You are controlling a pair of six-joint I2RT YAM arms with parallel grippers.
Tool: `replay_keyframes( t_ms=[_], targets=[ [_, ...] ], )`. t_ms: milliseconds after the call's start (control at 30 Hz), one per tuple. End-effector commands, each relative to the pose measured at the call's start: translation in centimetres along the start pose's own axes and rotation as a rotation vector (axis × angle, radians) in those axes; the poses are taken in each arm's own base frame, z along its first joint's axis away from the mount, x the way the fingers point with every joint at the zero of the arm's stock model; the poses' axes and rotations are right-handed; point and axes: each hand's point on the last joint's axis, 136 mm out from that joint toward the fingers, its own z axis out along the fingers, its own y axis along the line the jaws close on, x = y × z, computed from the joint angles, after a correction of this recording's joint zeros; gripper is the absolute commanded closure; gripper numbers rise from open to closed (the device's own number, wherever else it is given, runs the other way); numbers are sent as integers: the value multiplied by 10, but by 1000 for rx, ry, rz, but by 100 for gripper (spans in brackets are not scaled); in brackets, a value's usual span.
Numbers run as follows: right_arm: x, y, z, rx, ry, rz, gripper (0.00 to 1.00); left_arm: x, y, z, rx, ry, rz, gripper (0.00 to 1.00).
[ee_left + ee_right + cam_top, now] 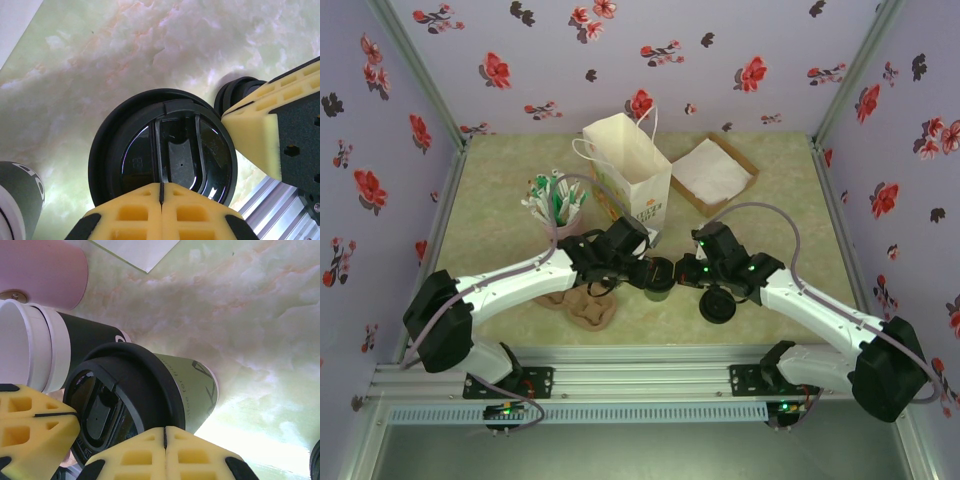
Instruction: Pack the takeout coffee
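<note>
Cup (658, 279) of takeout coffee stood upright on the table (500, 235), near the front edge and between the two arms. Its long axis was vertical, its base sat on the table and its black lid (165, 147) faced up. In the right wrist view its wall showed olive with dark lettering.

Left gripper (161, 194) reached in from the cup's left. Its yellow pads met along a thin seam with no gap, at the near rim of the lid. Whether anything thin was pinched between them could not be told.

Right gripper (165, 439) reached in from the cup's right. Its pads were likewise pressed together, close under the lid's edge, and whether it held anything could not be told. One of its fingers showed just beside the lid in the left wrist view.

Second cup (55, 347), with a white rim band and a dark wall, stood just beside the first on its far side. Spare lid (718, 306) lay on the table by the right gripper.

Farther back on the table were a paper bag (632, 175), a tray (751, 170) of white napkins and a pink cup (556, 222) of stirrers. Brown carrier (592, 310) lay at the front left, under the left arm.
</note>
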Motion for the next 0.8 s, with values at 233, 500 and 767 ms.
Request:
replay_keyframes(
  t_ms=[233, 500, 767],
  targets=[
    [1, 4, -33, 9, -23, 16, 96, -7, -7, -6, 25, -7, -28, 100],
    [9, 14, -38, -90, -72, 56, 95, -9, -7, -2, 23, -3, -38, 100],
    [17, 34, -21, -138, -75, 42, 95, -10, -6, -2, 19, -2, -42, 100]
  ],
)
